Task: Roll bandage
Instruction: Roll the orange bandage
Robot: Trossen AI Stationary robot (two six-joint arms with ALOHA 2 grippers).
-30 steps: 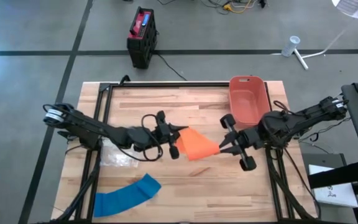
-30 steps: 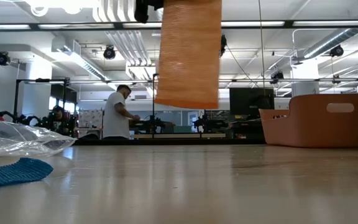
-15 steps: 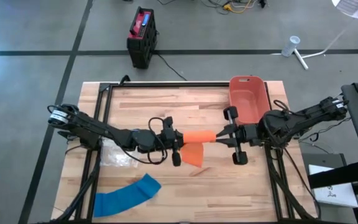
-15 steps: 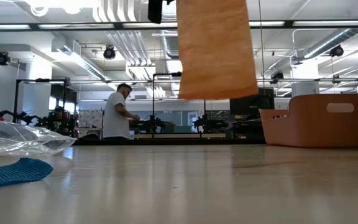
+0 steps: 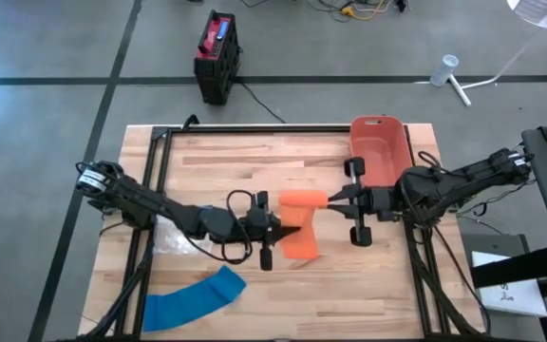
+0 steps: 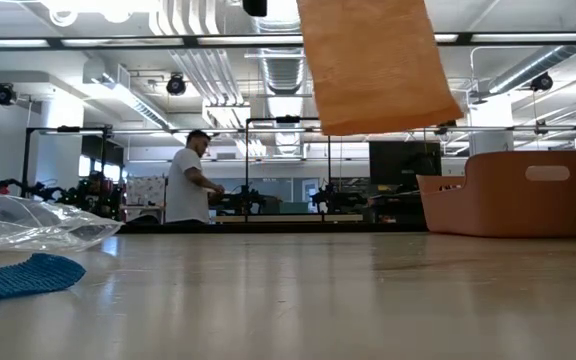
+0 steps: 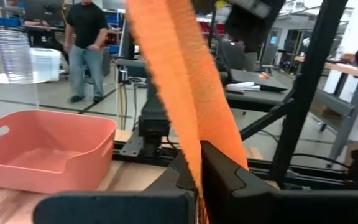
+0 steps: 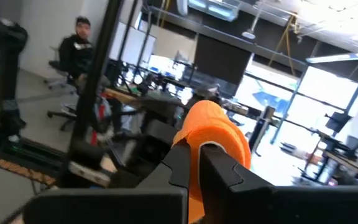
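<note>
So you've got the wooden bench (image 5: 207, 161) with both arms meeting over its middle, and the orange bandage (image 5: 299, 220) hangs in the air between them, well clear of the wood, which the low view confirms since the strip (image 6: 373, 65) dangles from above with nothing under it. Your right end effector (image 5: 338, 201) is clamped shut on the rolled-up end, and its wrist view shows the roll (image 8: 213, 134) sitting right at the fingertips, presumably so turning that wrist winds more on. Your left end effector (image 5: 281, 230) is pinched shut on the loose tail, and its wrist view has the strip (image 7: 179, 87) running up and away from the fingers, looks fairly taut, though I can't say how tight from these angles. I'd guess that's the point: one side feeds tension, the other winds. The salmon bin (image 5: 380, 152) sits at the far right edge, likely the drop-off. A blue bandage (image 5: 193, 297) lies flat near the front left, with a clear plastic bag (image 5: 174, 237) just beside your left arm.
</note>
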